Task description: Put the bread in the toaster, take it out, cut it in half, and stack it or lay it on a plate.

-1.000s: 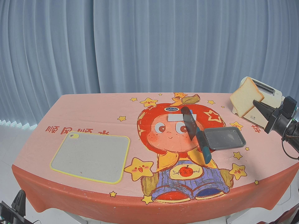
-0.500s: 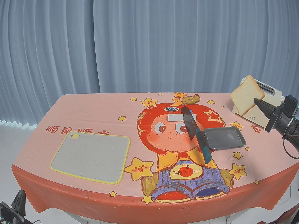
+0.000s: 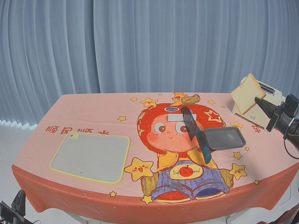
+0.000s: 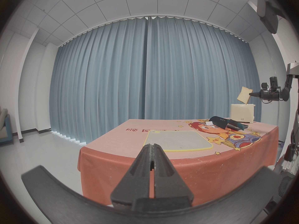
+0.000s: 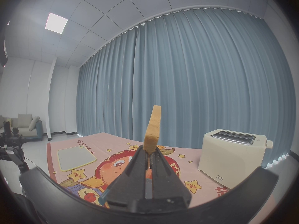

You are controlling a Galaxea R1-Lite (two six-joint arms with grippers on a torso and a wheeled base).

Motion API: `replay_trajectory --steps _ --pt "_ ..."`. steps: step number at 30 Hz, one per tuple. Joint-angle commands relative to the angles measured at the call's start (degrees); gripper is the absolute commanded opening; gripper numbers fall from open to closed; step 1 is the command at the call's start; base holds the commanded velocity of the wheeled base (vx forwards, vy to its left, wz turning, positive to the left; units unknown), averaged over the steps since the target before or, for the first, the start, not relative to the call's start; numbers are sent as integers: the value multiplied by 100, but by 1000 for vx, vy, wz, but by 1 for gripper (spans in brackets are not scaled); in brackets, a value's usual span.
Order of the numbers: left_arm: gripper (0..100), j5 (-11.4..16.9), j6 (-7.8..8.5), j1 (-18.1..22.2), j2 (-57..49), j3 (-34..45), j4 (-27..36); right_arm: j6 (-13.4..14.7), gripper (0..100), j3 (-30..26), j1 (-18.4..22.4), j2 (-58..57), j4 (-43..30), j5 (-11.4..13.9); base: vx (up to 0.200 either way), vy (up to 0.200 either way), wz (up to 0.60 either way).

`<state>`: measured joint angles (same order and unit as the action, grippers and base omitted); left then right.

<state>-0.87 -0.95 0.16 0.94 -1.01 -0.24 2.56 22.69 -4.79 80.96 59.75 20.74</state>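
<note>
I am watching the right hand (image 3: pixel 258 100) gripping a square slice of white bread with a tan crust (image 3: pixel 248 94) by its lower corner. It is holding the slice tilted in the air over the far right corner of the surface (image 3: pixel 93 109), a table draped in a pink-orange cartoon cloth. The slice is hanging just beside the top of the cream-white two-slot toaster (image 3: pixel 274 96), apart from it, and the toaster is standing at that same corner. From the right wrist the bread is showing edge-on, rising out between the closed fingers. The left hand (image 4: pixel 152 154) is hanging low, off the near left corner of the surface, with its fingers pressed together. A dark grey rectangular plate (image 3: pixel 224 138) is sitting right of the middle of the surface. A knife with a dark blade and a teal handle (image 3: pixel 196 134) is lying just beside the plate's left edge, its handle pointing toward the near edge. A grey cutting board with a yellow rim (image 3: pixel 90 156) is lying flat near the near left corner, well apart from the plate.
</note>
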Motion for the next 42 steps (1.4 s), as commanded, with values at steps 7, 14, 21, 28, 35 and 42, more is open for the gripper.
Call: replay_trajectory --steps 7,14,21,28,35,42 --pt "0 -1 7 2 -32 101 -2 -71 0 -1 4 -10 2 1 0 -114 0" --pt "0 -1 7 2 -32 101 -2 -71 0 -1 4 -10 2 1 0 -200 0" --pt "0 -1 7 2 -32 101 -2 -71 0 -1 4 -10 2 1 0 -200 0" --pt "0 -1 7 2 -32 101 7 -71 0 -10 -4 -10 2 1 0 -171 0" --pt "0 7 16 2 -32 101 -2 -71 0 -10 -4 -10 2 1 0 0 0" --pt "0 7 16 2 -32 101 -2 -71 0 -10 -4 -27 2 1 0 0 0"
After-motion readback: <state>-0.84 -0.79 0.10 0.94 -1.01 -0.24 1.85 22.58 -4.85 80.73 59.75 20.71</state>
